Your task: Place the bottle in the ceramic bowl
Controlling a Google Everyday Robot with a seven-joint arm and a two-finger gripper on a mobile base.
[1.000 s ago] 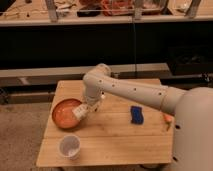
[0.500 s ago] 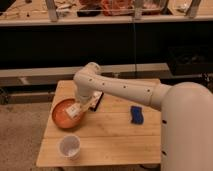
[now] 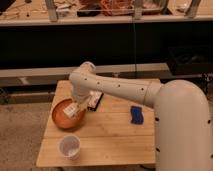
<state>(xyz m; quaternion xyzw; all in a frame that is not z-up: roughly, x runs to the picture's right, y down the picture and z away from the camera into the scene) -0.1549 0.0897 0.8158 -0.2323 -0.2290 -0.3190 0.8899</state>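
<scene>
The orange-brown ceramic bowl (image 3: 59, 116) sits at the left side of the wooden table (image 3: 115, 135). My gripper (image 3: 76, 106) reaches down over the bowl's right half. It is shut on the small cream-white bottle (image 3: 70, 111), which hangs tilted inside the bowl's rim, low over its floor. I cannot tell whether the bottle touches the bowl. My white arm stretches from the lower right across the table to the bowl.
A small white cup (image 3: 69, 147) stands near the table's front left corner. A dark rectangular packet (image 3: 96, 100) lies just right of the bowl. A blue flat object (image 3: 136, 114) lies right of centre. Shelves stand behind the table.
The gripper has moved left with the bottle, from the bowl's right edge to over the bowl's inside. The arm's elbow has swung left too.
</scene>
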